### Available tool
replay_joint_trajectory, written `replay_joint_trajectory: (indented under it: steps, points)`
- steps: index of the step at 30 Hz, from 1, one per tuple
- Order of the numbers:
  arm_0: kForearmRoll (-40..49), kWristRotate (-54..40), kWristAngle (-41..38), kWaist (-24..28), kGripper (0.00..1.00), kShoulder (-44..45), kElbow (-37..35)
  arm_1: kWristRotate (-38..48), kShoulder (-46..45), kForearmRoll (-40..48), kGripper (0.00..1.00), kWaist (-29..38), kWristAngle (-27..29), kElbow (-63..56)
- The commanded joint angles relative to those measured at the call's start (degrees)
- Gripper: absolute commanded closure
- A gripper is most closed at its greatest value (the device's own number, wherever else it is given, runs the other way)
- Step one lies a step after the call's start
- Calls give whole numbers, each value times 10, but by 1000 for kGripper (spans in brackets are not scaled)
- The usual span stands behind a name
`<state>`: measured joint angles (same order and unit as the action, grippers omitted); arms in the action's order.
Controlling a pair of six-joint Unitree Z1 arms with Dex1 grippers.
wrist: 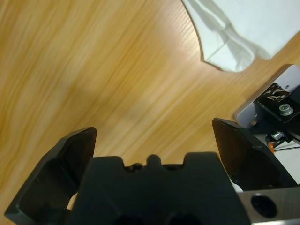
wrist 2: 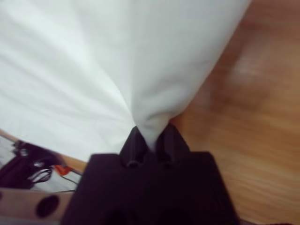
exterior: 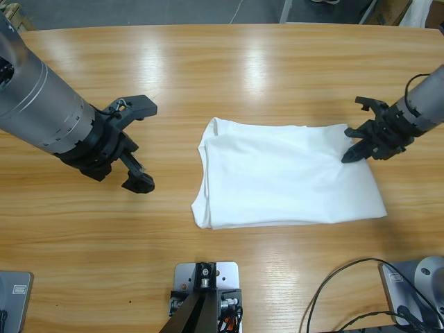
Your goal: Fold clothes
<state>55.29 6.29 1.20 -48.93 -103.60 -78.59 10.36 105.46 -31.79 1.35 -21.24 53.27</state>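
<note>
You have the T-shirt (exterior: 284,177) lying on the table (exterior: 229,62) just right of centre, the right gripper (exterior: 357,149) clamped on its 3 o'clock edge, and the left gripper (exterior: 135,146), jaws apart, well off at 9 o'clock.

Looks like a robotics lab / test rig, not a home. Two metal arms w/ black tools work over one long wooden tabletop (exterior: 229,62), loose black cables (exterior: 333,291) trail at its near edge, grey floor beyond.
</note>
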Motion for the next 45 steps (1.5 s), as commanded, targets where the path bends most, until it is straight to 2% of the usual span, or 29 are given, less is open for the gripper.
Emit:
replay_joint_trajectory:
  steps: [1,3,6,13,16,20,28,39,45]
  points:
    - [-10,14,-3,-16,36,-26,19,-6,-18,-48,1000,-11,134,39]
    - [-10,14,-3,-18,36,-27,19,-14,-19,-75,1000,-16,180,62]
    - [-11,17,-3,-20,36,-25,19,-16,-12,-88,1000,-33,198,75]
    - [-13,21,-2,-26,36,-24,25,-7,-37,-150,1000,-34,287,94]
    - [-18,23,-2,-29,36,-25,28,3,-55,-215,1000,34,306,149]
    - [-25,24,-2,-30,36,-25,34,39,-24,-269,1000,136,300,210]
    - [-36,25,-1,-30,36,-20,53,98,42,-305,1000,302,277,278]
    - [-48,32,-2,-32,36,-15,68,136,151,-334,1000,371,242,372]
    - [-52,36,-2,-33,36,-15,72,191,169,-328,1000,415,220,380]
